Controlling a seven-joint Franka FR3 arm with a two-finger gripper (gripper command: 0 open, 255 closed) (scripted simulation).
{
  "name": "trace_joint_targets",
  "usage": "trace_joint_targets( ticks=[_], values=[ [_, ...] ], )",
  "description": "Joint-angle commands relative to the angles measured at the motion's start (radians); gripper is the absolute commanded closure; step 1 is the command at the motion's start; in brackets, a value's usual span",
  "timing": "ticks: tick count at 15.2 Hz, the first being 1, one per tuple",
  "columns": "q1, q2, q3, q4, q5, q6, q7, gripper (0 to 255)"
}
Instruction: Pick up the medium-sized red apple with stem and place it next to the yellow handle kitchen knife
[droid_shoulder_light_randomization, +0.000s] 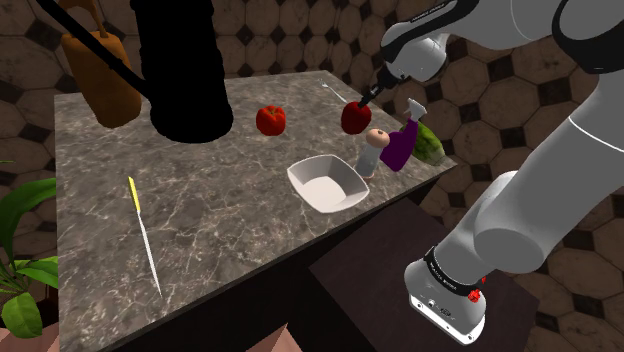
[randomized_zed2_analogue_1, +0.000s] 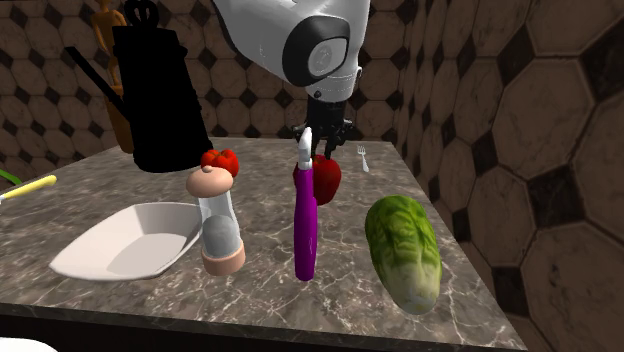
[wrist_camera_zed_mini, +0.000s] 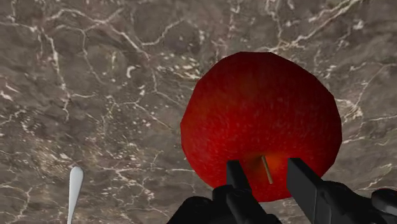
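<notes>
One arm (droid_shoulder_light_randomization: 520, 200) bends down, gripper (wrist_camera_zed_mini: 266, 168) parted over the red apple (wrist_camera_zed_mini: 261, 108).

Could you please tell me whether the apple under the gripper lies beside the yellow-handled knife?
No, the apple sits below the gripper, far across the counter from the knife at the shoulder view's left.

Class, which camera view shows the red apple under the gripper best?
The wrist view: the apple looms close, stem plain between the gripper's open fingers. The shoulder view shows it small under the gripper; the second exterior view has a purple spray bottle partly covering it.
</notes>
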Motion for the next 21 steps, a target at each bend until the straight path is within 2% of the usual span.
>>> trace_joint_targets(
  ticks=[1, 8, 21],
  values=[
    [0.001, 0.001, 0.001, -0.002, 0.000, -0.002, 0.000, 255],
    [0.001, 0.002, 0.001, -0.002, 0.000, -0.002, 0.000, 255],
    [-0.014, -0.106, 0.012, 0.072, -0.172, -0.143, 0.152, 255]
  ],
)
